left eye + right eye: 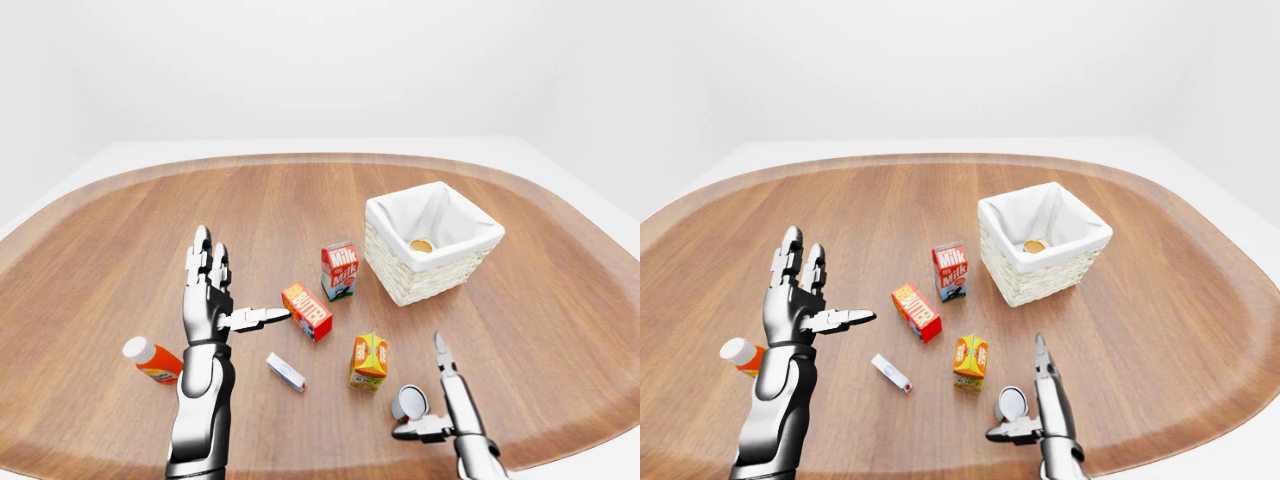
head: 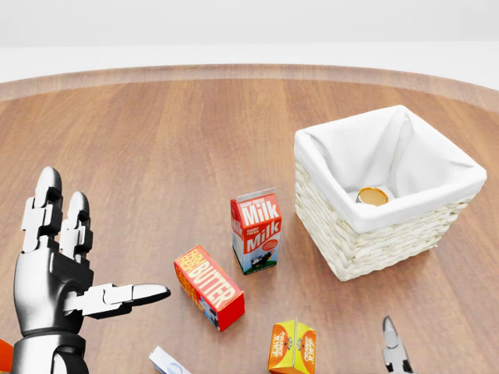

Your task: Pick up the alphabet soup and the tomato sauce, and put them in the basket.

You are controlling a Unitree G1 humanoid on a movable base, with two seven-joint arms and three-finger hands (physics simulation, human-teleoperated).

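Observation:
A can with an orange top (image 2: 373,195) lies inside the white-lined wicker basket (image 2: 374,249); its label is hidden. A second can (image 1: 409,402) lies on its side near the bottom of the left-eye view, its silver end facing me. My right hand (image 1: 1020,392) stands open right beside this can, one finger pointing up and the thumb stretched out under it; none of its fingers closes round it. My left hand (image 1: 236,288) is raised and open at the left, fingers up, thumb pointing at the butter box. It holds nothing.
A milk carton (image 2: 256,231), a red butter box (image 2: 208,287) and an orange juice carton (image 2: 292,347) stand between my hands and the basket. A small white and blue box (image 1: 286,371) and an orange bottle with a white cap (image 1: 150,360) lie lower left on the wooden table (image 1: 120,250).

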